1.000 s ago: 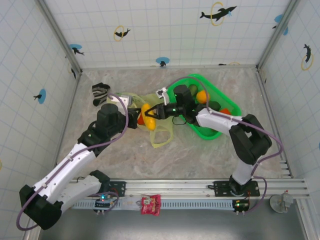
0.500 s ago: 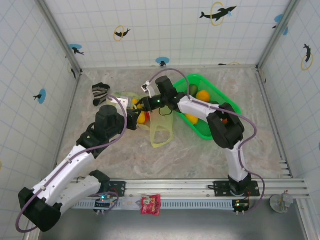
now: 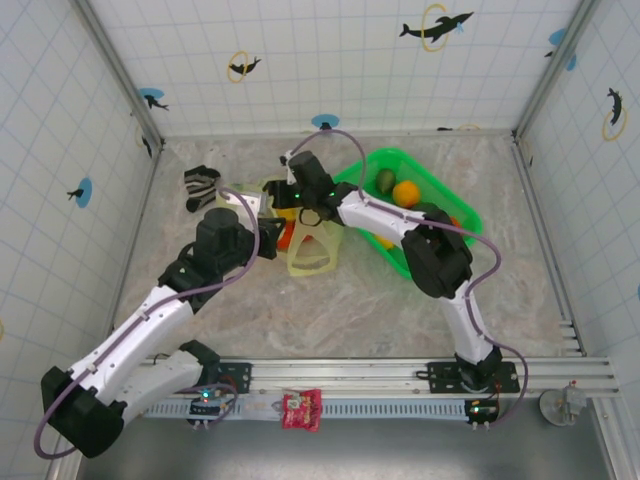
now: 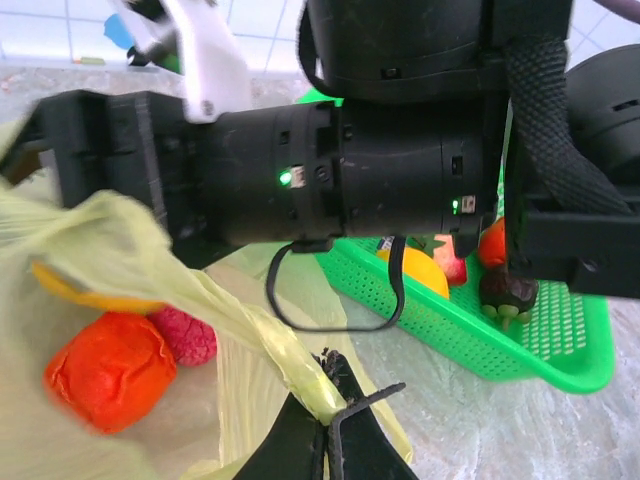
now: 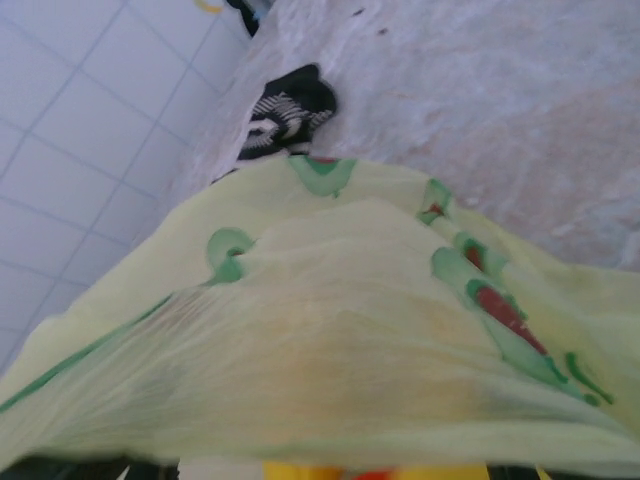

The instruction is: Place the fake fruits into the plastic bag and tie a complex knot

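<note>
Compared with a second ago, my right arm still passes over the bright green rigid plastic basket [image 4: 560,355] and has shifted toward the back wall and slightly to the left. The right gripper [image 3: 285,212] is now over the far side of the thin translucent pale yellow-green plastic bag [image 5: 330,340], where before it hung at the bag's mouth with a yellow piece in its grip. The bag's loop handle has also slid a little toward the back wall. The right elbow is folded above the basket and the forearm runs low toward the bag, its black wrist barrel crossing just over the film in the left wrist view. The right fingers are spread wide and still opening. My left arm has barely moved. It reaches diagonally from the near left, and the left gripper [image 4: 325,432] is pinched tight on a fold of the bag's edge. Inside the bag I see a glossy orange-red fruit [image 4: 105,370] touching a bumpy pink fruit [image 4: 187,337], with a yellow fruit [image 4: 70,287] above them. The bag lies on the marbled table [image 3: 380,300] just left of the basket, with the striped black-and-white sock [image 5: 285,105] beyond it.
</note>
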`<state>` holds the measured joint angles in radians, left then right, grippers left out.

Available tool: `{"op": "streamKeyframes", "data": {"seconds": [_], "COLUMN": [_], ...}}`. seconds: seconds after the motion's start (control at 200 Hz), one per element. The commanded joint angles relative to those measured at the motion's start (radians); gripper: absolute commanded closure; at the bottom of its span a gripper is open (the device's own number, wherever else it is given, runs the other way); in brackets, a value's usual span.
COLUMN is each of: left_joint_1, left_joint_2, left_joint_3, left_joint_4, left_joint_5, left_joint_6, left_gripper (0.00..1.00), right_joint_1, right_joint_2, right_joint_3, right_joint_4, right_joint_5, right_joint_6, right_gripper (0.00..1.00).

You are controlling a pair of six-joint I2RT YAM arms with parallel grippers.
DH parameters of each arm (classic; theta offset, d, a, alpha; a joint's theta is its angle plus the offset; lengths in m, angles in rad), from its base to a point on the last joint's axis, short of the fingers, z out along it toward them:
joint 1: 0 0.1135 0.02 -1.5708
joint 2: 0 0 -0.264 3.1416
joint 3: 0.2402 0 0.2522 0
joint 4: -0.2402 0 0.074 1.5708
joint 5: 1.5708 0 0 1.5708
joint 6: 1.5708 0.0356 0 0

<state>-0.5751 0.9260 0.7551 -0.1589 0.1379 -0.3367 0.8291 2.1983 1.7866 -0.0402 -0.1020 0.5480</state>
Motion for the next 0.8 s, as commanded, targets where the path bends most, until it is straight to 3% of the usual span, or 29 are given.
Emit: {"op": "streamKeyframes", "data": {"seconds": [0.0, 0.19, 0.33, 0.475, 0.61, 0.796], "left_joint_1": [-0.003, -0.004, -0.004, -0.004, -0.004, -0.004], "left_joint_2": [0.009, 0.006, -0.002, -0.007, -0.009, -0.016], "left_joint_3": [0.023, 0.029, 0.033, 0.039, 0.035, 0.021], "left_joint_4": [0.022, 0.01, 0.0, -0.003, 0.005, 0.02], "left_joint_5": [-0.002, -0.033, -0.055, -0.057, -0.051, -0.04], "left_joint_6": [0.014, 0.024, 0.025, 0.021, 0.015, -0.003], "left_gripper": [1.0, 1.0, 1.0, 1.0, 1.0, 1.0], "right_joint_1": [0.018, -0.029, -0.066, -0.067, -0.089, -0.13], "right_joint_2": [0.024, -0.109, -0.204, -0.287, -0.377, -0.506], "right_joint_3": [0.074, -0.128, -0.255, -0.359, -0.477, -0.574], "right_joint_4": [-0.015, 0.103, 0.193, 0.165, 0.236, 0.258], "right_joint_5": [0.061, -0.024, -0.141, -0.131, -0.221, -0.231], "right_joint_6": [0.003, 0.013, 0.02, -0.059, -0.052, -0.044], "right_gripper": [0.23, 0.3, 0.45, 0.62, 0.62, 0.52]}}
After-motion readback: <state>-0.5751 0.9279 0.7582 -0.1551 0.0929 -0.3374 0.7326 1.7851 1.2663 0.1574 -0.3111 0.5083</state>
